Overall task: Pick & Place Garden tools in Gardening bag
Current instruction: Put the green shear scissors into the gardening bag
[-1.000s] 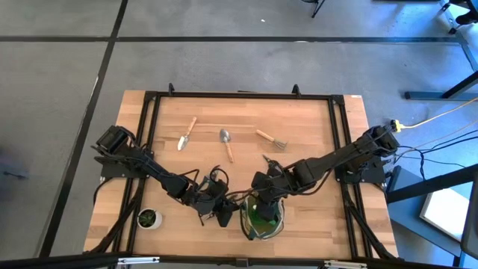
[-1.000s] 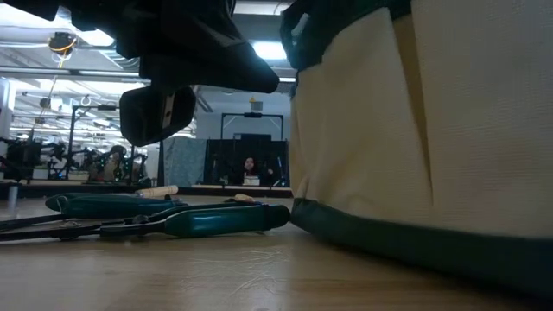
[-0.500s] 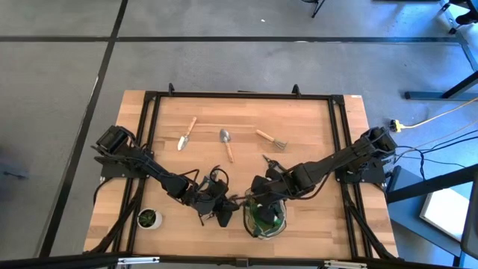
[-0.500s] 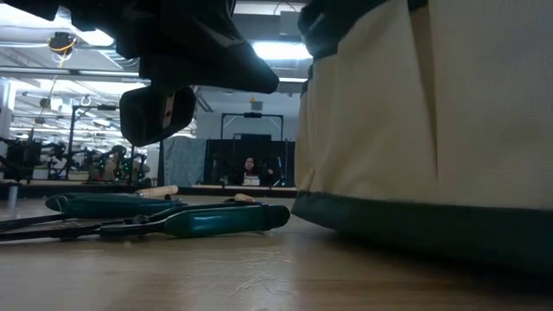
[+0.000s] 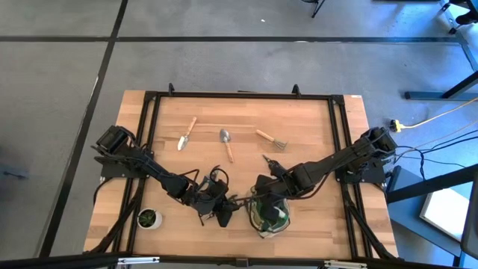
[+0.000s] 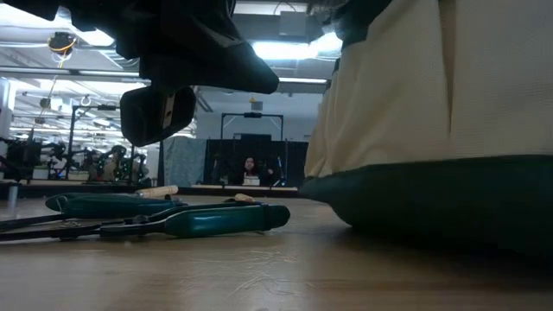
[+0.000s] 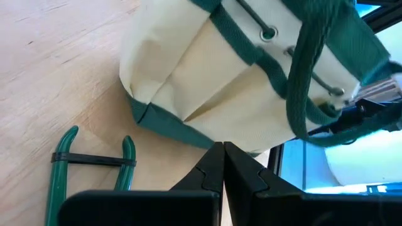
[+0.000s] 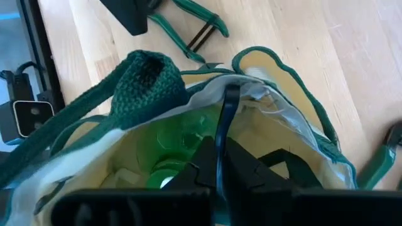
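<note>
1. Wooden counter [image 5: 314,127] carries everything.
2. Right gripper [image 8: 220,164] is clenched on the bag [image 5: 267,217] at its rim, apparently to shift the bag; a green bottle [image 8: 173,147] sits inside, just below.
3. Left gripper [image 7: 223,164] is clenched empty, the shears [image 7: 94,164] lying just beside it.
4. Two trowels [image 5: 187,133] [image 5: 226,143] and a fork [image 5: 272,140] lie well beyond both grippers, awaiting pickup.
</note>
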